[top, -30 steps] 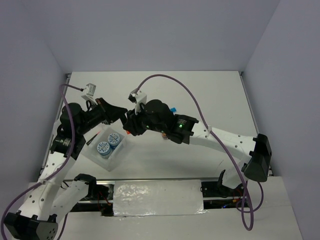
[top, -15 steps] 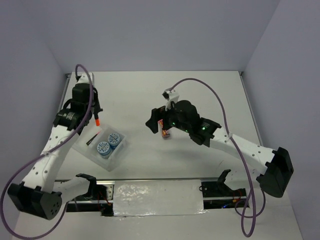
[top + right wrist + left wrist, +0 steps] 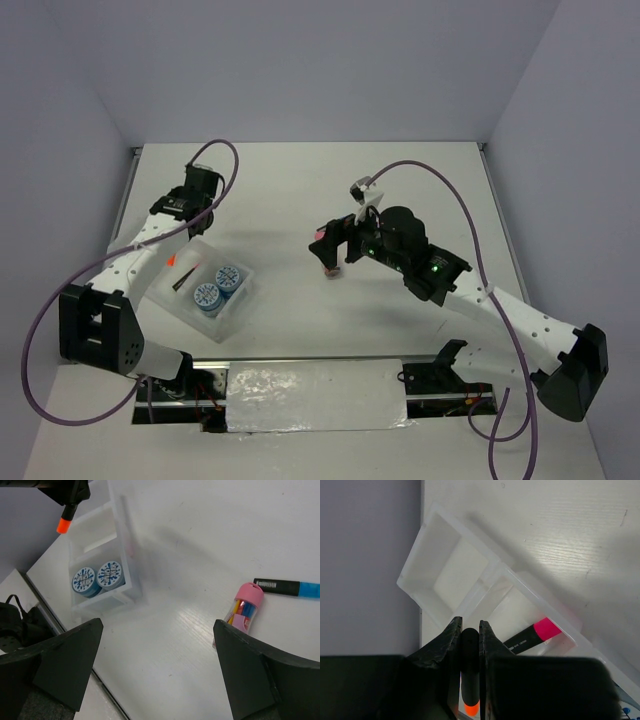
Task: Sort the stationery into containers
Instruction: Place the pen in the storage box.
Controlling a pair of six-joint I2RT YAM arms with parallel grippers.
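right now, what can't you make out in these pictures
Left wrist view: orange-capped marker mostly covered by the left pincer gripping it.
Left wrist view: pink-capped marker, black end behind that pincer.
Right wrist view: blue-capped marker cut off by the right edge.
Top view: that marker unseen, likely under the right arm.

Pink-capped marker (image 3: 532, 636): small white print is being shown along the black barrel, but it is too small to be read.
Blue-capped marker (image 3: 286, 587): a pale label with dark characters is being shown on the black end; no word is being made out.
Rolls (image 3: 111, 574): a blue-and-white pattern is being shown on the round tops; no letters are being made out in it.
Legible text, brands or numbers: none is being displayed in any view.
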